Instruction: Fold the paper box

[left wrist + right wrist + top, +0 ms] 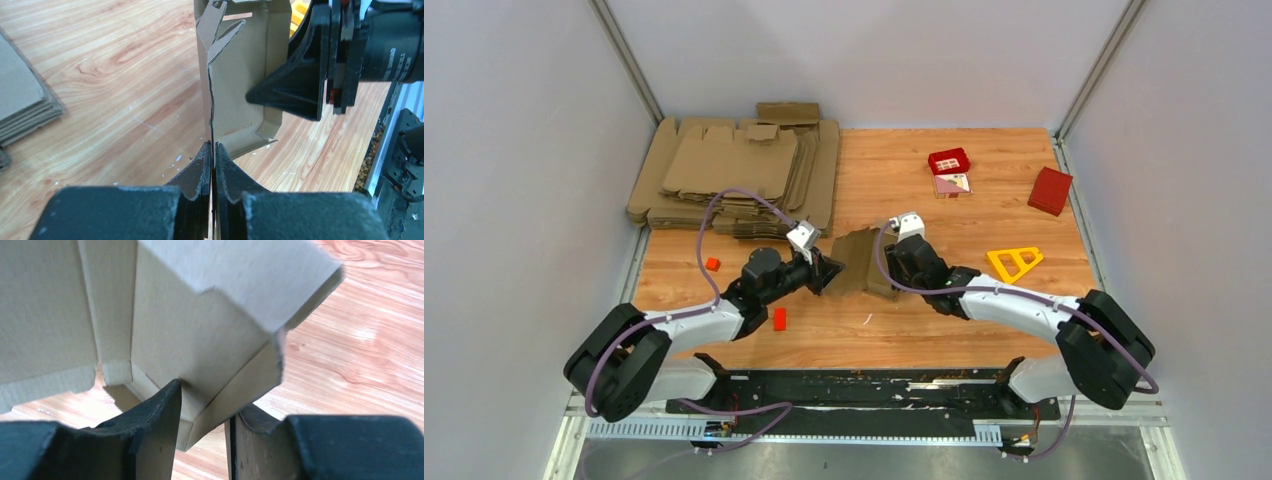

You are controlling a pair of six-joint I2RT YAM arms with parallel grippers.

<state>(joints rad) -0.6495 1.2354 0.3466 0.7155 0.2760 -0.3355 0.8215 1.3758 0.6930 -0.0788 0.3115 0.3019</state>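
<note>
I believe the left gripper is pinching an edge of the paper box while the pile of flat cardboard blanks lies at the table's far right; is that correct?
Not quite: the top view shows the pile of flat cardboard blanks at the far left of the table, not the right. The left gripper is pinching an edge of the paper box.

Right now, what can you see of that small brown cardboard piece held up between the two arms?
The paper box is plain brown cardboard, a die-cut blank half folded: creased panels, notched flaps, no print. It stands on edge over the wooden table. The left pincer is shut on its thin edge. The right pincer straddles a bent corner flap; whether it grips is unclear.
</note>
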